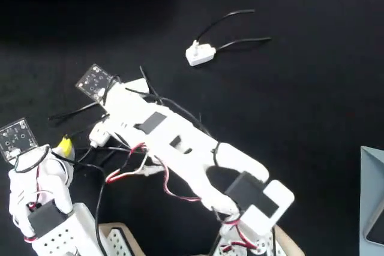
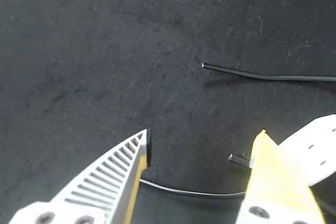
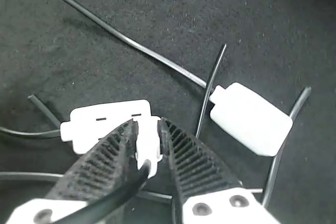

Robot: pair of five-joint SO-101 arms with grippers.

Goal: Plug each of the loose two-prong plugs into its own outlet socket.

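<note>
At the eight o'clock edge of the black cloth-like surface [image 1: 300, 118], the left gripper [image 2: 203, 136] hangs released, its ribbed white and yellow jaws spread above thin black wires [image 2: 262, 76] and holding nothing. Just beside it, toward three o'clock, the right gripper [image 3: 147, 125] is clenched on a small white plastic plug [image 3: 148, 144] that touches the edge of a white rectangular socket block with two slots [image 3: 100, 121]; I cannot tell whether its prongs are seated. A second white rounded block on black leads [image 3: 250, 118] lies near, apart from both. Well away, at two o'clock of the right gripper, a white two-prong plug already joined to its socket block, trailing two black wires [image 1: 200, 54], lies on the cloth. I judge the task to be about midway: one mating is in hand and at least one plug is left.
</note>
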